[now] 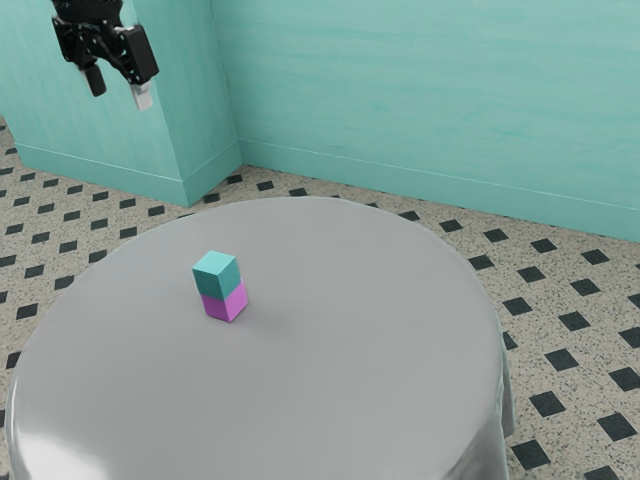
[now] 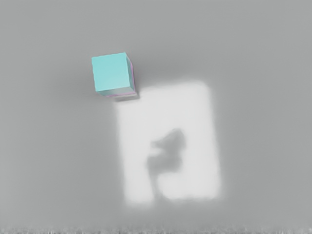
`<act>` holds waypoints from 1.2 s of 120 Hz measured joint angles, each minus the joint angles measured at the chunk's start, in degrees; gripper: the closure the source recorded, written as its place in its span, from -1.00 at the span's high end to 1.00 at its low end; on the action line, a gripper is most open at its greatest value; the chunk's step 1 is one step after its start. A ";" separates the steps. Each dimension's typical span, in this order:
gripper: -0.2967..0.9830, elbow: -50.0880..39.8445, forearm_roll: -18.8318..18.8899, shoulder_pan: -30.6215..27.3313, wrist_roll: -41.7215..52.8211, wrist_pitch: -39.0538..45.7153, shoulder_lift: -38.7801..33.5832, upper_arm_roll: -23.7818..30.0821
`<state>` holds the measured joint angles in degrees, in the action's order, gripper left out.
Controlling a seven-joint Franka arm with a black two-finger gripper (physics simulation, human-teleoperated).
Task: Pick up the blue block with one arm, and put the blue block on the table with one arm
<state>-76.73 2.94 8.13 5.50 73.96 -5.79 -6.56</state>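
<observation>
Fingers [image 1: 96,80] spread and empty, the black two-finger hand [image 1: 120,99] hung high, the light-blue cubic block [image 1: 215,276] well below it toward the exterior view's right, atop a magenta block [image 1: 226,306] on the round grey-clothed table [image 1: 350,340].

Magenta block [image 1: 225,307], teal walls [image 1: 420,90], pale speckled floor [image 1: 588,395] with dark diamonds.

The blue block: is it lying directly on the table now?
No, the blue block sits on top of the purple block in the exterior view.
</observation>
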 joint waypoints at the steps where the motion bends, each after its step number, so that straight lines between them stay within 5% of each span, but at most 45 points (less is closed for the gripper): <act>1: 0.54 -0.02 0.00 -0.05 0.03 -0.03 0.05 -0.02; 20: 0.54 -2.28 0.03 0.29 0.48 0.39 1.65 0.23; 76: 0.54 -24.22 0.08 -5.86 -5.16 22.24 9.77 -0.42; 120: 0.54 -15.04 -0.76 -8.43 -8.63 28.89 26.42 -0.38; 144: 0.54 -14.92 -2.01 -8.82 -9.21 29.75 28.83 -0.38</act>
<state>-91.65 0.93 -0.69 -3.70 103.71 23.04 -6.94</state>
